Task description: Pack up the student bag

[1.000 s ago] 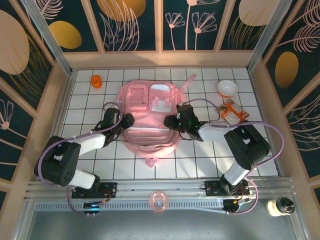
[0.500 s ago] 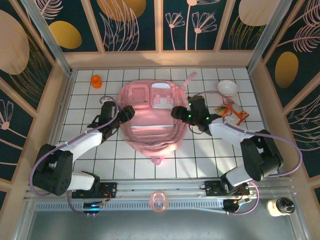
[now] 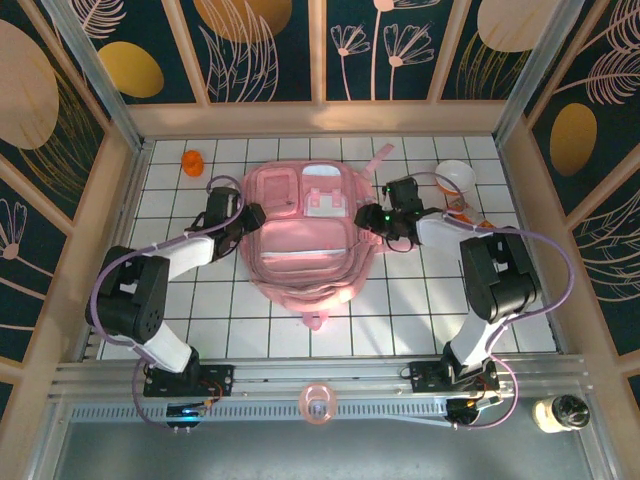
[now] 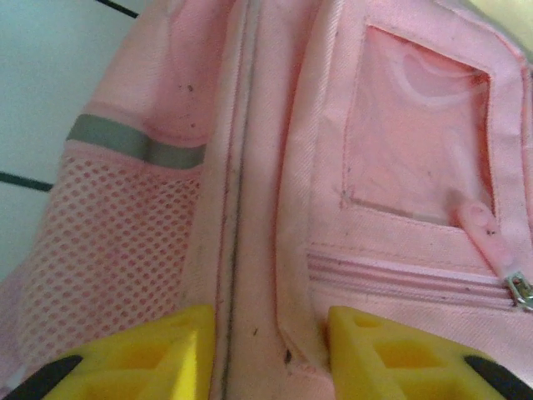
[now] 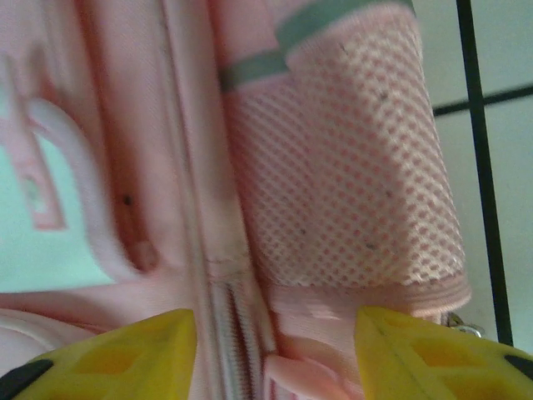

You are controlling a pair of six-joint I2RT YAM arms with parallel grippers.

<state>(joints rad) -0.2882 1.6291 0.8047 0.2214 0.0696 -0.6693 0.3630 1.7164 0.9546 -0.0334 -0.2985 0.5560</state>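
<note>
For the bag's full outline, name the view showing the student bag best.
Top external: the whole student bag shows, lying flat. Left wrist gives a close-up of its mesh pocket and zipper; right wrist its other mesh pocket.

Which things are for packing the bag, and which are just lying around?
For the job: student bag, left gripper, right gripper.
Just lying about: orange toy, white bowl, orange packet, pink ring, dark-capped bottle.
</note>
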